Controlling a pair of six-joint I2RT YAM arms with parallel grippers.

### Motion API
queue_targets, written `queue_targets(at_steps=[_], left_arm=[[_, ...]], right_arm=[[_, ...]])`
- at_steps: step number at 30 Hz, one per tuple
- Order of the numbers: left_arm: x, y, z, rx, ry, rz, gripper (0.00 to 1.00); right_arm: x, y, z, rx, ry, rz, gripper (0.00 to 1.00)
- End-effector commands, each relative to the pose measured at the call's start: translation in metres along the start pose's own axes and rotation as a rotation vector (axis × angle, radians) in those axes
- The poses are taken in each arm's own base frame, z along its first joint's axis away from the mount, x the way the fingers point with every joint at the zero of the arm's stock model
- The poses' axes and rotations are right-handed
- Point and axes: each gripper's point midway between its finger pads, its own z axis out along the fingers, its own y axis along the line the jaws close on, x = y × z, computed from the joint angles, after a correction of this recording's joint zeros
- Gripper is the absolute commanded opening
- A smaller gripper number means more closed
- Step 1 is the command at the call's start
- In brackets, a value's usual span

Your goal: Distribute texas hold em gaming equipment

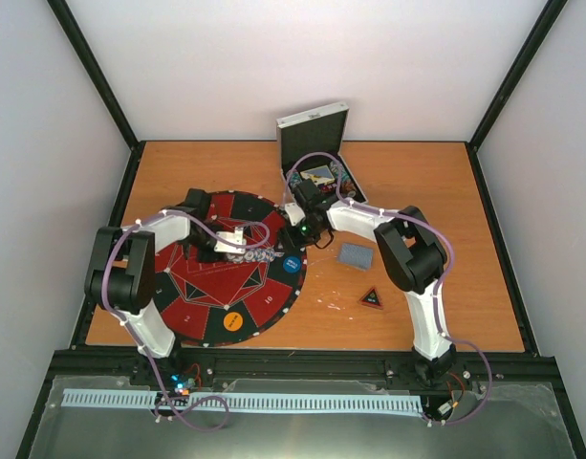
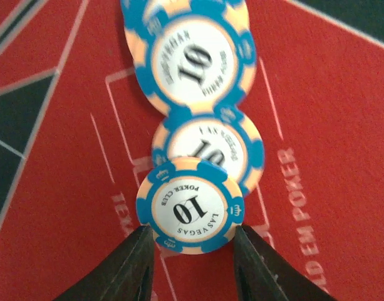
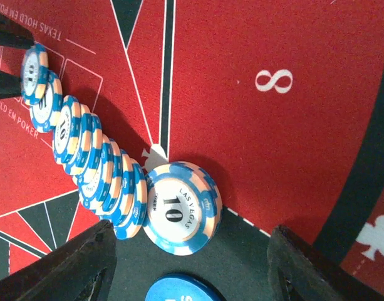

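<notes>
We see the left gripper closed on one chip, a blue-and-cream "10" at the left end of the overlapping chip row on the mat. The right gripper stands wide open and empty over the row's right end, near a blue disc. The cards lie right of the mat, and the triangle marker lies nearer. The case stands open at the far side.

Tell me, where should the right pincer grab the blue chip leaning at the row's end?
Probably by its rim, one finger on each side edge, coming from above. The chip leans tilted against the row, with only its right side edge standing free.
</notes>
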Motion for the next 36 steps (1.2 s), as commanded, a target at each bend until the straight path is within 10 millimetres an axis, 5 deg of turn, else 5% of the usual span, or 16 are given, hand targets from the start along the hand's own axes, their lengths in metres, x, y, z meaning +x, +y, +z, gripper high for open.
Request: queue_targets(at_steps=[1,7,15,24,36], left_arm=[[-0.024,0.015,0.031,-0.012,-0.039,0.065,0.37],[-0.055,0.012,0.046,0.020,-0.084,0.136,0.37],[-0.091,0.004,0.044,0.058,-0.190,0.170,0.37],[-0.113,0.000,0.043,0.072,-0.252,0.174,0.38],[-0.120,-0.020,0.049,0.102,-0.270,0.203,0.38]], right_arm=[[0.001,0.010,-0.014,-0.002,-0.023,-0.039,0.67],[0.005,0.016,-0.031,-0.052,-0.064,-0.013,0.67],[-0.001,0.011,-0.028,-0.088,-0.075,0.008,0.66],[-0.021,-0.003,-0.012,-0.054,-0.094,0.021,0.62],[0.004,-0.018,0.004,-0.018,-0.024,-0.010,0.58]])
